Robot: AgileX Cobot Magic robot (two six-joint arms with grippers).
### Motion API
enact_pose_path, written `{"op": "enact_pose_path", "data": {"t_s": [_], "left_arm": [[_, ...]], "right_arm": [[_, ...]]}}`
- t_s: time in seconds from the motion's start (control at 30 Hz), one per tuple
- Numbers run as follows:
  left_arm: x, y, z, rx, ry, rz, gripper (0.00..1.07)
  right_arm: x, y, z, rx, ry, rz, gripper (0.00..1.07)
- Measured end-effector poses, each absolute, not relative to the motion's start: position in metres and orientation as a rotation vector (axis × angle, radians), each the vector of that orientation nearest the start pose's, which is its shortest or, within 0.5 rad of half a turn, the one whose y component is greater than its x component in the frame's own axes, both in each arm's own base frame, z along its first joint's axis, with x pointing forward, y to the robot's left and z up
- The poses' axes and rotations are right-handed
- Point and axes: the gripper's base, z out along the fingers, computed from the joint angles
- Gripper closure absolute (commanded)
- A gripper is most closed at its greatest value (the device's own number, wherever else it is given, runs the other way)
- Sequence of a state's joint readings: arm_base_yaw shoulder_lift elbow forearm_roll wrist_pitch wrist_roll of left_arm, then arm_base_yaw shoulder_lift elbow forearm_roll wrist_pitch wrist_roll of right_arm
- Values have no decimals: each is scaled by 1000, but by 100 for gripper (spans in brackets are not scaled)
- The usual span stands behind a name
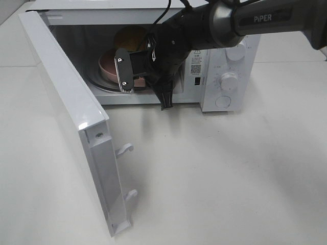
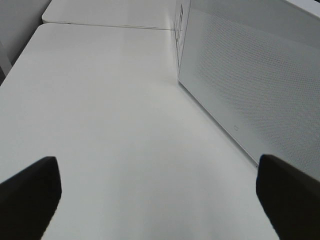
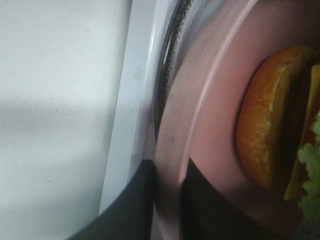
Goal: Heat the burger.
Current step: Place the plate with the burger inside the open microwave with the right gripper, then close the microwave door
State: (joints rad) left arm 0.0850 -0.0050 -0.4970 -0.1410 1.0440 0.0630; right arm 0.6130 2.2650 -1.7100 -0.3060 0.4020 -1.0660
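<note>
While the door [image 1: 66, 87] of the microwave [image 1: 214, 99] stands wide open, burger [image 1: 129, 38] sits on pink plate [image 1: 107, 66] inside it, right gripper [image 3: 167, 172] nearly closed and pinching the plate's rim, left gripper [image 2: 157, 172] spread wide over white table [image 2: 115, 110], holding nothing

The right arm [image 1: 265, 20] reaches forward and down. The right tool [image 3: 167, 195] has its dark fingers [image 3: 130, 205] pinched close on the pink plate [image 3: 215, 100] rim. The left tool [image 2: 160, 197] hangs with fingers spread wide, holding nothing.
</note>
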Motion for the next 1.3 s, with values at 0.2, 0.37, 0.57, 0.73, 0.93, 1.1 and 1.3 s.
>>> {"op": "enact_pose_path", "data": {"t_s": [0.2,0.37,0.57,0.73,0.93,1.1,1.3], "left_arm": [[-4,-11,278,-17,2018,-74,8],[-4,-11,278,-17,2018,-74,8],[-4,-11,278,-17,2018,-74,8],[-4,-11,278,-17,2018,-74,8],[-4,-11,278,-17,2018,-74,8],[-4,-11,278,-17,2018,-74,8],[-4,-11,278,-17,2018,-74,8]], "right_arm": [[419,282,155,-2015,1410,-471,86],[419,282,156,-2007,1403,-472,72],[419,283,157,-1982,1414,-463,67],[418,284,160,-1958,1428,-453,67],[414,288,170,-1921,1446,-436,61],[411,292,170,-1887,1480,-407,50],[408,296,172,-1856,1507,-384,40]]}}
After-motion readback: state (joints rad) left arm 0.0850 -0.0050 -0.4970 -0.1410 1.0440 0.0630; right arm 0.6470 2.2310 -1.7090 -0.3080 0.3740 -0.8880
